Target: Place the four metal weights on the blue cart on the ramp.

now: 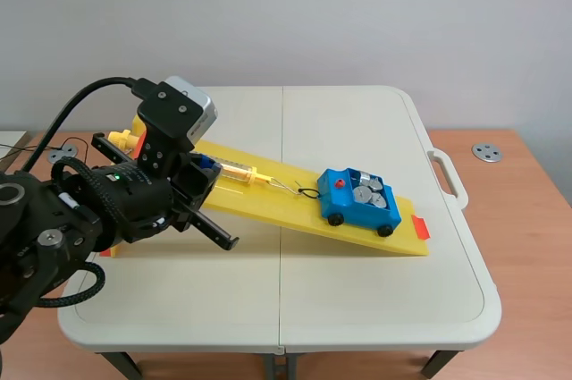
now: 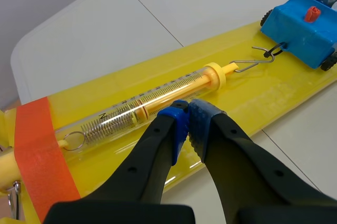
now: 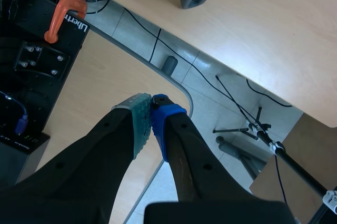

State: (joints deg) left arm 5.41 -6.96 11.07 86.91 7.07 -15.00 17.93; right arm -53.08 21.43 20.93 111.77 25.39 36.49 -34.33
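White table [image 1: 357,299], wooden surface [image 1: 529,246] around, pale wall [image 1: 357,13].

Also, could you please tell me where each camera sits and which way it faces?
Scene view: between the arms, facing across the white table to the wall, onto the yellow ramp and blue cart; only the left arm shows.
Left wrist view: on the left arm, looking down past the shut left hand at the spring scale on the ramp.
Right wrist view: on the right arm, looking down past the shut right hand at floor and cables.
Shared: scene and left wrist views both show ramp, scale and cart.
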